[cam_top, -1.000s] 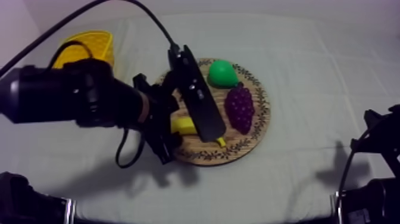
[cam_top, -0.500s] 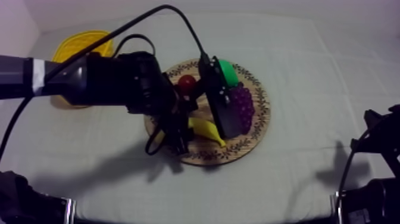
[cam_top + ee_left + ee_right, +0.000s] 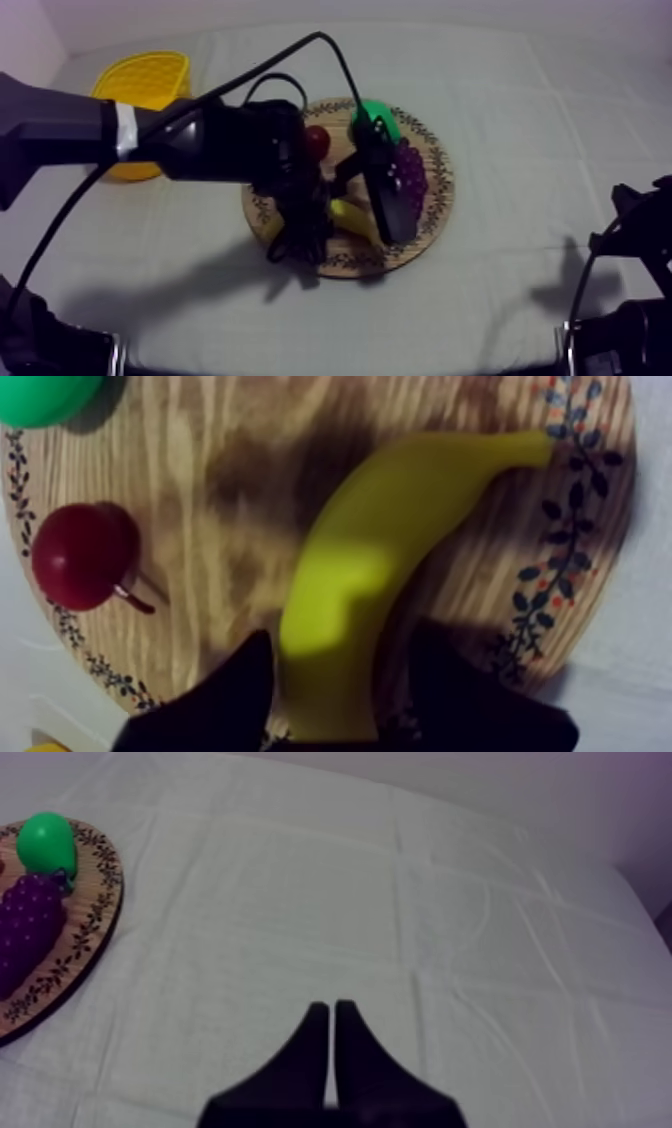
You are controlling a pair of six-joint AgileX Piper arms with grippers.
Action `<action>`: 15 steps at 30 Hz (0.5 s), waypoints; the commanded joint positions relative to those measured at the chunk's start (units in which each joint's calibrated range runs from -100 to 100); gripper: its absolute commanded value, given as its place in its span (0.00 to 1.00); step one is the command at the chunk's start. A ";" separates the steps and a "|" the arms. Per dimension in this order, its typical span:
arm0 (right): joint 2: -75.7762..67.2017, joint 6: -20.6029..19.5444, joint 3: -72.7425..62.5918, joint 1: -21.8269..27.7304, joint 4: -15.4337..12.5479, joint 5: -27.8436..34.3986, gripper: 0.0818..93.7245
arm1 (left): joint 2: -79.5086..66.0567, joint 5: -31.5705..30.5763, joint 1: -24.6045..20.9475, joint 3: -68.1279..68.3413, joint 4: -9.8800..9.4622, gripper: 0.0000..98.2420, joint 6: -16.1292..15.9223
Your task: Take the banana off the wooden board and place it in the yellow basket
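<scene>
The yellow banana (image 3: 350, 215) lies on the round wooden board (image 3: 435, 205), near its front rim. My left gripper (image 3: 290, 225) is down over the banana's middle. In the left wrist view my left gripper (image 3: 343, 638) is open, one black finger on each side of the banana (image 3: 350, 576), and a thin gap shows beside one finger. The yellow basket (image 3: 145, 85) stands at the far left of the table. Low at the right edge, my right gripper (image 3: 332, 1014) is shut on nothing.
On the board also sit a small red fruit (image 3: 316, 140), a green pear (image 3: 375, 115) and a purple bunch of grapes (image 3: 408, 175). From the right wrist I see the pear (image 3: 48, 840), the grapes (image 3: 28, 922) and bare cloth.
My left arm has moved a little right and lower over the board, down to the banana's middle. The basket is still partly covered. The right arm has not moved.
</scene>
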 commanded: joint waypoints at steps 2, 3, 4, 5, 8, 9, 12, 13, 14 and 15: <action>-0.02 0.01 0.02 -0.01 0.01 -0.01 0.00 | 0.54 0.16 0.49 -0.09 -0.74 0.41 1.08; -0.02 0.01 0.02 -0.01 0.01 -0.01 0.00 | 0.71 0.24 0.80 -0.01 -1.19 0.37 1.71; -0.02 0.01 0.02 -0.01 0.01 -0.01 0.00 | 0.89 0.30 1.13 0.11 -1.65 0.34 2.36; -0.02 0.01 0.02 -0.01 0.01 -0.01 0.00 | 1.04 0.34 1.44 0.27 -2.07 0.31 2.95; -0.02 0.01 0.02 -0.01 0.01 -0.01 0.00 | 1.42 0.40 2.08 0.50 -2.79 0.25 4.23; -0.02 0.01 0.02 -0.01 0.01 -0.01 0.00 | 1.48 0.41 2.24 0.54 -2.90 0.23 4.53; -0.02 0.01 0.02 -0.01 0.01 -0.01 0.00 | 1.34 0.64 2.64 0.56 -3.26 0.20 5.54; -0.02 0.01 0.02 -0.01 0.01 -0.01 0.00 | 1.12 0.92 2.74 0.52 -3.46 0.19 5.96; -0.02 0.01 0.02 -0.01 0.01 -0.01 0.00 | 0.81 1.28 2.81 0.38 -3.65 0.19 6.28; -0.02 0.01 0.02 -0.01 0.01 -0.01 0.00 | 0.38 1.73 2.86 0.19 -3.83 0.18 6.52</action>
